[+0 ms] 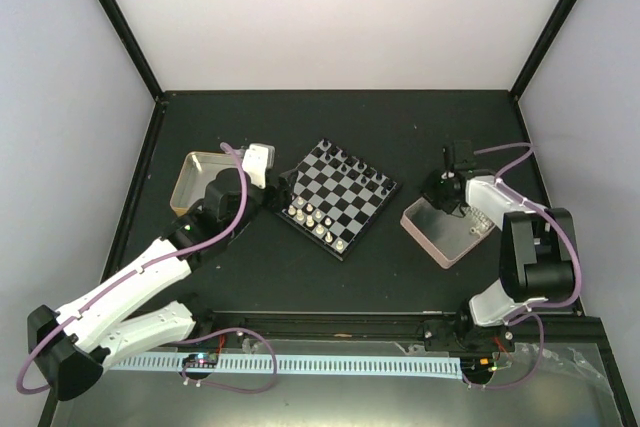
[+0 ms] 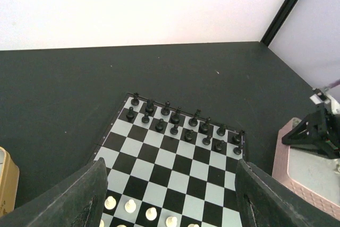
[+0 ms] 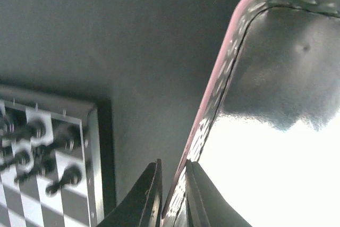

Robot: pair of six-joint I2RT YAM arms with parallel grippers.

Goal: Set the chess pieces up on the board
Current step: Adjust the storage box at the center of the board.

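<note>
1. Black table (image 1: 250, 277) with both arms bolted at the near edge. The left arm reaches in toward the middle, while the right one folds up over on its own side.
2. Checkered board (image 1: 352, 195) sits mid-table, turned so a corner points at the arms. It's between the two containers and not touching either of them.
3. Pink tray (image 1: 425, 243) is just right of the board, with a strip of bare table between them.
4. Metal tin (image 1: 195, 179) is off to the left of the board, partly behind the left arm.
5. Left gripper (image 2: 170, 166) hovers above the board's left side. Its fingers (image 2: 79, 198) are spread wide and have nothing between them.
6. Right gripper (image 3: 174, 166) is down at the tray's edge on the board side. It's nearly closed, with the pink rim running right between its fingers (image 3: 202, 200), so it looks pinched onto the rim.
7. Black pieces (image 2: 180, 126) stand upright in two tidy rows along the board's far side, as seen from the left wrist.
8. White pieces (image 2: 130, 206) are on the side nearest the left gripper. They're in two rows, and I can't count them properly.
</note>
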